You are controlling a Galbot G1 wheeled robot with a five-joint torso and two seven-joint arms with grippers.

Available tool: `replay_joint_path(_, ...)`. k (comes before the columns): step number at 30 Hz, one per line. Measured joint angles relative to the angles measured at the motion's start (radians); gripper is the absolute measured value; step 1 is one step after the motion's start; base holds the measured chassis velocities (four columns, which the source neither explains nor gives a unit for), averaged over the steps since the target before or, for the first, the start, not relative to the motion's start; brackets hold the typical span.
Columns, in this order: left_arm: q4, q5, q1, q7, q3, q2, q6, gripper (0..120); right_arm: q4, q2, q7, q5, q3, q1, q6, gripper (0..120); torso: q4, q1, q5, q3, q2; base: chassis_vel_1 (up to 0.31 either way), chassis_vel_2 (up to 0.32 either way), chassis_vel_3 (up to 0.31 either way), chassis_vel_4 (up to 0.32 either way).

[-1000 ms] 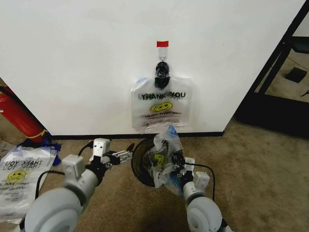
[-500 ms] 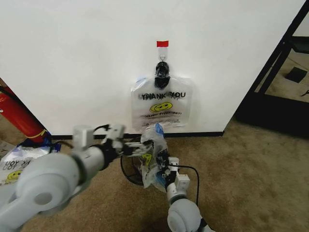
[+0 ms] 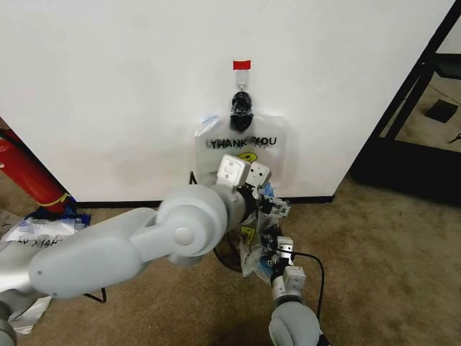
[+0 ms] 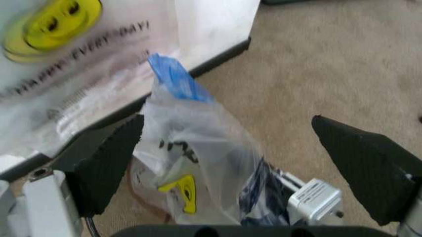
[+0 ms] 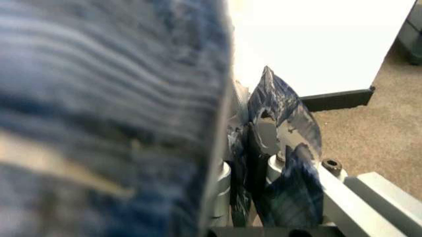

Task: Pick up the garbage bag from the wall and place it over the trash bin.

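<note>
My head camera is looking forward and down at the wall [image 3: 108,86] from some way back. My left wrist camera is sitting close above the garbage bag [image 4: 197,163], which my right wrist camera (nearer yet) is also catching [image 5: 277,148].

My garbage bag [image 4: 197,163] is clear plastic, blue at its edges, with black lettering and a yellow smiley. The wall [image 3: 108,94] is white with a black baseboard [image 3: 115,204], a red tape strip [image 3: 242,65] and a black clip [image 3: 241,106]. My left arm [image 3: 130,249] is pale grey.
</note>
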Motion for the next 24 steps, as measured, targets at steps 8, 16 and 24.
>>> replay_joint_path(8, 0.044, -0.018, 0.03, 0.004, -0.004, -0.097, -0.024, 100, -0.004, -0.011, 0.0, 0.001, 0.016, 0.001, 0.014, 1, -0.0006, 0.0, 0.0002, 0.0, 0.0, 0.0, 0.0, 0.0, 0.0)
replay_joint_path(16, 0.126, 0.023, 0.051, -0.018, 0.017, -0.156, 0.002, 98, 0.006, -0.031, -0.004, 0.02, 0.022, 0.006, 0.016, 1, -0.0005, 0.0, 0.0001, 0.0, 0.0, 0.0, 0.0, 0.0, 0.0)
replay_joint_path(24, 0.166, 0.08, 0.077, -0.016, 0.031, -0.159, 0.015, 81, 0.019, -0.037, -0.005, 0.041, 0.023, 0.006, 0.018, 1, -0.0004, 0.0, 0.0, 0.0, 0.0, 0.0, 0.0, 0.0, 0.0)
